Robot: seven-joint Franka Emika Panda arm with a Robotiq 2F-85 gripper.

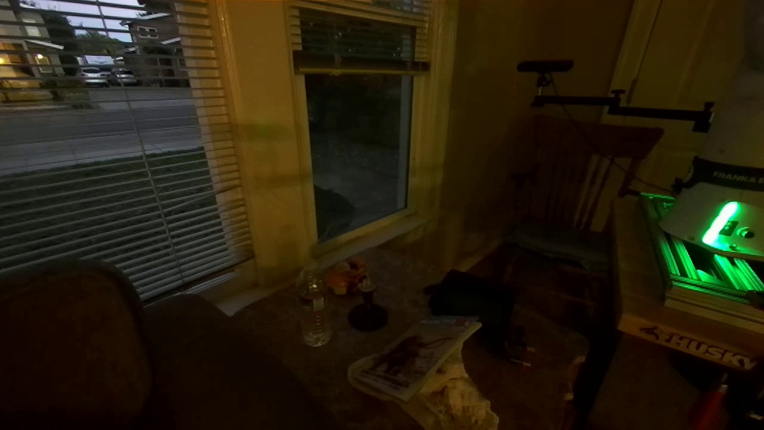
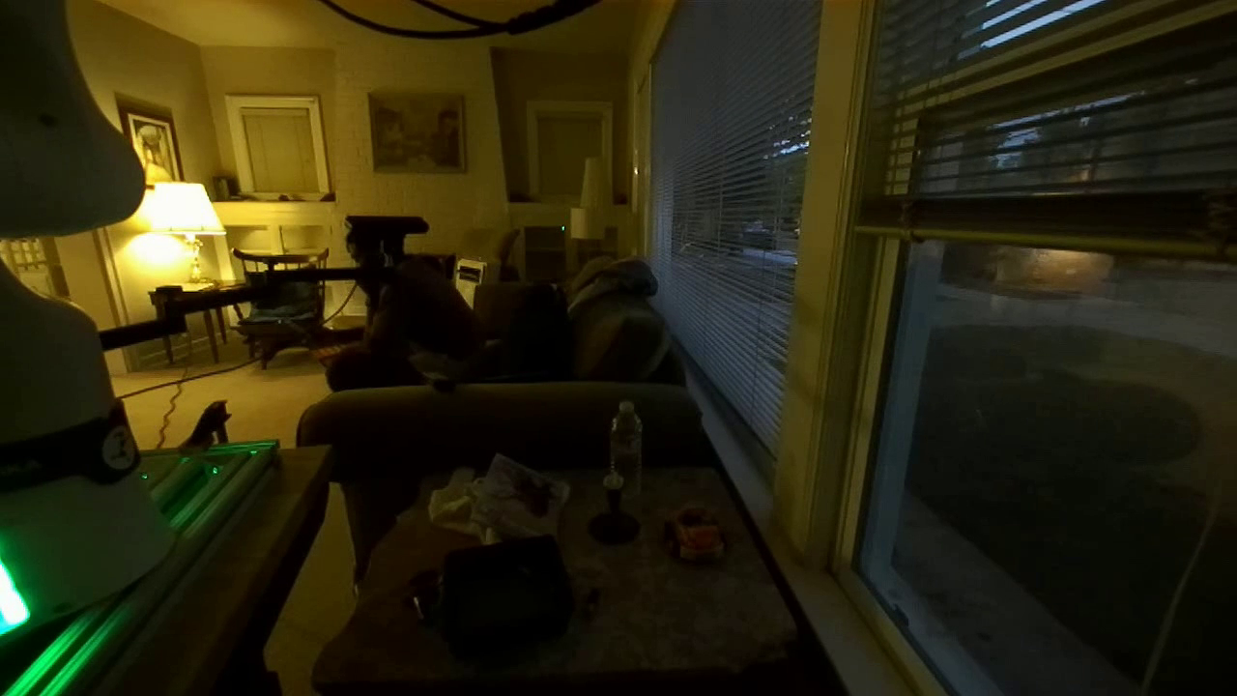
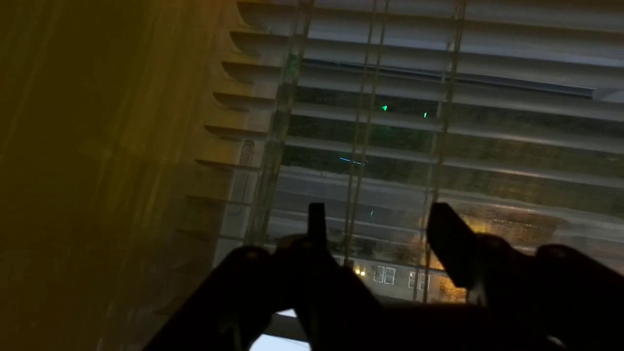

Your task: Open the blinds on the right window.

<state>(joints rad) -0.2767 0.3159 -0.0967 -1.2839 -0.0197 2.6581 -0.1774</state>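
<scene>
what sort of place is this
Most likely a living room in a home, going by the sofa, lit lamp and hung painting in an exterior view.

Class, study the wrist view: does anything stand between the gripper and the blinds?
In the wrist view, thin cords run in front of the blinds, visible through the gap of the open gripper; a translucent rod hangs to the view's left. Nothing else visible stands between, though distance can't be judged.
</scene>
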